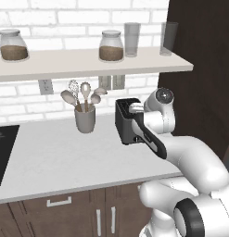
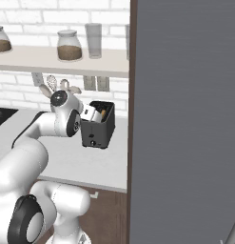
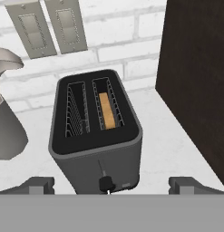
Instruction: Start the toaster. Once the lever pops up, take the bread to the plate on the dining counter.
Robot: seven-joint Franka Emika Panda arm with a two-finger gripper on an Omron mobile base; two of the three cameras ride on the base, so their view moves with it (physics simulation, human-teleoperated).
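The dark toaster stands on the light worktop near the back wall, its narrow end facing my hand. A golden slice of bread sits low in its right slot; the left slot is bare. The lever knob shows low on the near end. My gripper is open, hovering just in front of and above that end, one fingertip on each side, touching nothing. From the base, the gripper hangs at the toaster top, as it does at the toaster. The plate and dining counter are out of view.
A grey utensil holder with spoons stands left of the toaster. A tall dark cabinet wall rises close on the toaster's right. A shelf with jars and glasses hangs above. A black cooktop lies far left.
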